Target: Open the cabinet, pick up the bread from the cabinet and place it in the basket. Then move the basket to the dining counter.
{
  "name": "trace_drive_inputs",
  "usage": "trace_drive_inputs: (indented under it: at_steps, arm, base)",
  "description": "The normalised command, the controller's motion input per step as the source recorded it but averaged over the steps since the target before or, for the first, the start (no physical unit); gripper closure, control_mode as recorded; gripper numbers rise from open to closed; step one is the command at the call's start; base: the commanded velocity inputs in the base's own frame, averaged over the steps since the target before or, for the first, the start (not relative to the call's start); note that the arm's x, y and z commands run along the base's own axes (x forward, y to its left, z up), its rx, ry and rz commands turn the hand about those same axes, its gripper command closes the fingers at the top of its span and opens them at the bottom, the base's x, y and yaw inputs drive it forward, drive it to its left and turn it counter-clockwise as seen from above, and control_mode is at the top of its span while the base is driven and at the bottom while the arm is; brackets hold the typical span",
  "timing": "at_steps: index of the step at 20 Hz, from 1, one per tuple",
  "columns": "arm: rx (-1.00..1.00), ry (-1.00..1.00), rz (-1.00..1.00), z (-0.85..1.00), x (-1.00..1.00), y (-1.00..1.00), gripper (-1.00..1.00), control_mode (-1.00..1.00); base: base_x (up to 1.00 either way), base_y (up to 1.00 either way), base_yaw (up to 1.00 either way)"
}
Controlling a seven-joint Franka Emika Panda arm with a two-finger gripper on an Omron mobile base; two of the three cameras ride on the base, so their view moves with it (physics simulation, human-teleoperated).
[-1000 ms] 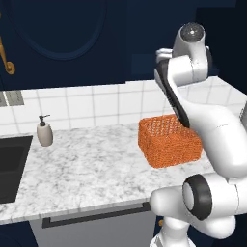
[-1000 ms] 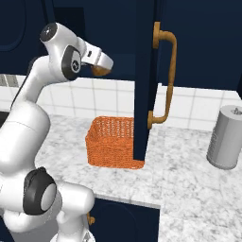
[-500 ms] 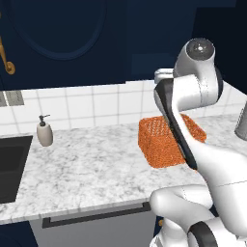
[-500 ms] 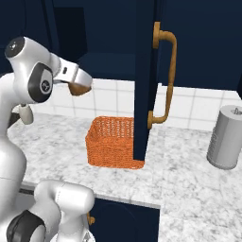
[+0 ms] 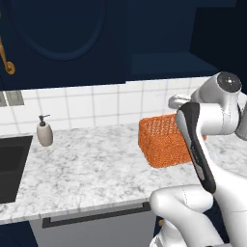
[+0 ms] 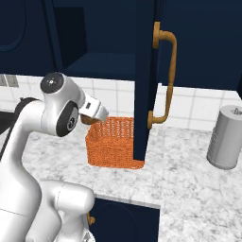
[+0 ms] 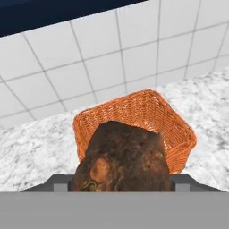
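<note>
Bread (image 7: 123, 159) — dark brown crusty loaf, clamped between the fingers of the end effector (image 7: 121, 181), sitting low in the hand view and covering the front rim of the basket (image 7: 176, 127). Loaf is above the basket, not in it; I can't tell how high it hangs over the rim.

Basket (image 5: 161, 141) is orange wicker, standing upright on the marble bench (image 5: 87, 166) near the white-tile backsplash (image 5: 96, 103). In the left base view the arm's forearm crosses in front of its right side. In the right base view the basket (image 6: 111, 142) sits just left of the open cabinet door (image 6: 144, 80), whose lower edge overlaps the basket's right corner in that view — touching or not, can't tell.

Cabinet (image 6: 101, 56) is open, dark navy, shelf visible inside. Brass handle (image 6: 165, 78) on the door's outer face sticks out to the right in the right base view.

End effector (image 6: 87, 118) is at the basket's left rim in the right base view, a brown bit of loaf showing under the wrist.

Other items: soap dispenser (image 5: 45, 131) beside the black sink (image 5: 12, 166) at the left, well apart from the basket; grey canister (image 6: 227, 137) on the bench at the right.
</note>
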Motion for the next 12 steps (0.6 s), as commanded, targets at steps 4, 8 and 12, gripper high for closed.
trace_drive_inputs:
  at_steps: [4,8,12]
  arm:
    - [0.02,0.16,0.00,-0.61,0.24,-0.03,1.00,-1.00]
    - [0.00,0.23,0.00,-0.61,0.44,0.00,1.00,-1.00]
    - [0.00,0.25,0.00,-0.49,0.61,0.00,1.00,-1.00]
  base:
    - [0.00,0.00,0.00]
    - [0.00,0.00,0.00]
    - [0.00,0.00,0.00]
